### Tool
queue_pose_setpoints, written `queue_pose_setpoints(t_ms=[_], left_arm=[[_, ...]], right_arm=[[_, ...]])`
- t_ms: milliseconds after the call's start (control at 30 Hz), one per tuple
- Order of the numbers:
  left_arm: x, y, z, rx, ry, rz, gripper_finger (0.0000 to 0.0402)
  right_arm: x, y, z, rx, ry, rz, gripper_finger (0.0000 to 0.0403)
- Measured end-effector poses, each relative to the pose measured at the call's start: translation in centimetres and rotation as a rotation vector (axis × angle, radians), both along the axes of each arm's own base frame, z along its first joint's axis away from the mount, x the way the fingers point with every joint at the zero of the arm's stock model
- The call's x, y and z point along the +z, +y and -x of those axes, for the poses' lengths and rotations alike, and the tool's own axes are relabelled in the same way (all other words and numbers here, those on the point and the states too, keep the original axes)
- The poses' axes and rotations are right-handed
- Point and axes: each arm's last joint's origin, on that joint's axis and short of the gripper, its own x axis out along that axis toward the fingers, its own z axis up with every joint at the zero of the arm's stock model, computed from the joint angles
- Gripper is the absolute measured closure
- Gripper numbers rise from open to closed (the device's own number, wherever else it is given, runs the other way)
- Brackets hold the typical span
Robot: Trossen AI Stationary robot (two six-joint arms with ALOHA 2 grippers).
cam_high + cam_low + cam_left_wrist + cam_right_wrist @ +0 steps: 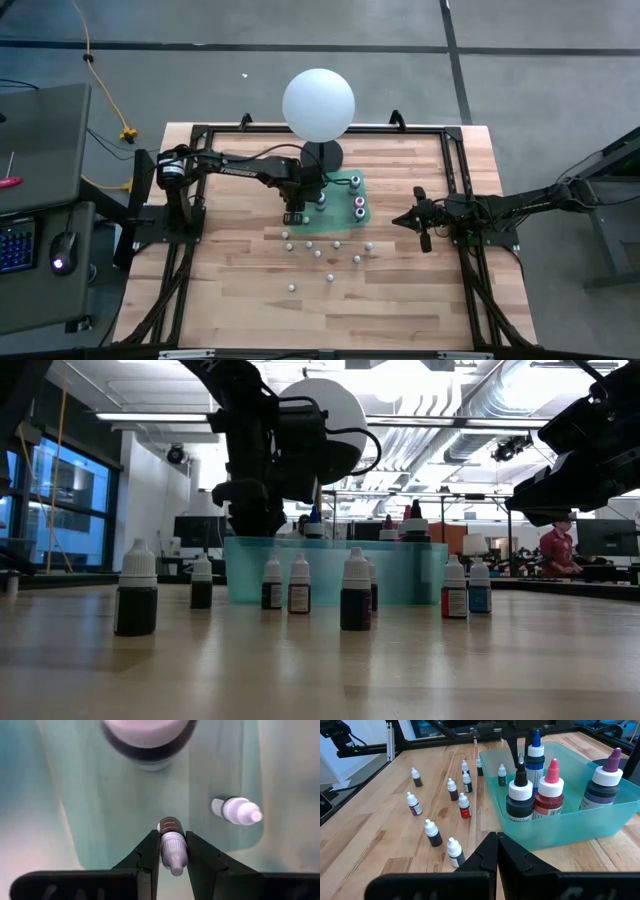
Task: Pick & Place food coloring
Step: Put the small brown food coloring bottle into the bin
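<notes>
The left gripper [172, 851] grasps a tiny dark food coloring bottle with a white dropper cap [171, 845] over the translucent teal plastic tray [362, 212], at twelve o'clock from the other small bottles [318, 253] on the wooden table [240, 300]. "Chefmaster" is readable on the large black-tipped bottle. The right gripper [497, 840], fingers clenched on nothing, waits at three o'clock from the tray.

A wooden counter [240, 300] carries a white sphere [318, 103] on a black stand [322, 153] near its far edge. Beside the stand sits a teal tray [555, 827] holding four larger bottles [520, 795] with black, blue, pink and purple tips. In the room beyond, a person in red [553, 550] stands by monitors.
</notes>
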Motion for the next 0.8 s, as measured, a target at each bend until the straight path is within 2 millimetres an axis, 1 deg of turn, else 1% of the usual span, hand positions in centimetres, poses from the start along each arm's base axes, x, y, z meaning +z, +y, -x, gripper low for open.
queue_pose_setpoints(t_ms=[167,433,800], left_arm=[[0.00,-0.01,-0.01,-0.001,-0.002,0.005,0.0332],[-0.01,-0.04,0.05,-0.002,0.004,0.010,0.0301],[-0.02,-0.02,0.01,0.000,0.001,0.006,0.0296]], right_arm=[[0.01,0.00,0.00,0.000,0.000,0.000,0.0402],[0.00,0.00,0.00,0.000,0.000,0.000,0.0402],[0.00,0.00,0.00,0.000,0.000,0.000,0.0402]])
